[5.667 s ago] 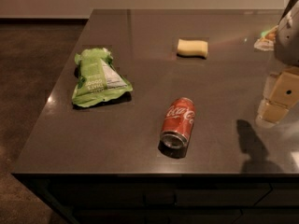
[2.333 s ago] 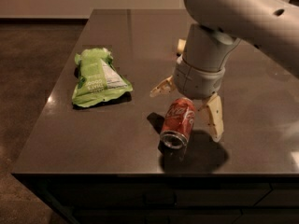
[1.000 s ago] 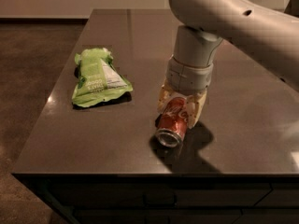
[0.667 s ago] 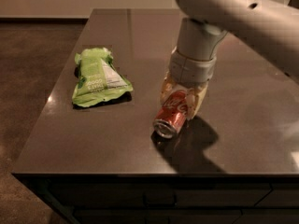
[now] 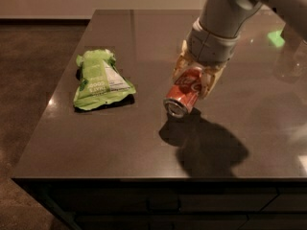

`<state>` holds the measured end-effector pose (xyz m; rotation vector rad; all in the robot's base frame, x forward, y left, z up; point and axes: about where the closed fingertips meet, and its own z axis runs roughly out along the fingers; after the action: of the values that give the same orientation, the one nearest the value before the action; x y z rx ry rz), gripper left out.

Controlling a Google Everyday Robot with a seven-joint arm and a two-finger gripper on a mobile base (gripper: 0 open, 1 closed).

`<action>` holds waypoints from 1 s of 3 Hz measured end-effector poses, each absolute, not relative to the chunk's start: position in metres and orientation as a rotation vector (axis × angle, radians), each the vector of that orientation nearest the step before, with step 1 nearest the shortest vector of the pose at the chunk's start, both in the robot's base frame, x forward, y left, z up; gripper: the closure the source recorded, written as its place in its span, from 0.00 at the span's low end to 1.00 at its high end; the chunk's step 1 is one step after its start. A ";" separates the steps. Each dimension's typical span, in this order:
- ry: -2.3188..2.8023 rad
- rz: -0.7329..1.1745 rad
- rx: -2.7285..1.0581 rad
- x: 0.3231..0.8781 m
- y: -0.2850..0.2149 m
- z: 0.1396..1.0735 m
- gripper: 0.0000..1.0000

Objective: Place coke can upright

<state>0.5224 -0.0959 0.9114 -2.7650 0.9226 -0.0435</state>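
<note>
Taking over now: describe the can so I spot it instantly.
On the dark table, look right of the green bag. There the gripper grips the can: small, red with white script, tilted, silver end toward the camera.

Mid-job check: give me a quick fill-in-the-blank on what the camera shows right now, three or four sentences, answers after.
1. The hand is shut on the coke can, whose body is ____ in colour.
2. The can is not upright but ____, silver end facing the camera.
3. The green snack bag lies toward the picture's ____ edge from the can.
4. Under the raised can, the table shows the can's dark ____.
Missing words: red; tilted; left; shadow.
</note>
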 end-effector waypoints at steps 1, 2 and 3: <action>0.818 -0.180 -2.728 0.534 -0.101 0.946 1.00; 0.820 -0.184 -2.726 0.535 -0.101 0.946 1.00; 0.804 -0.172 -2.688 0.546 -0.115 0.944 1.00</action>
<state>0.5460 -0.1148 0.9439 -2.6885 0.8038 -0.1717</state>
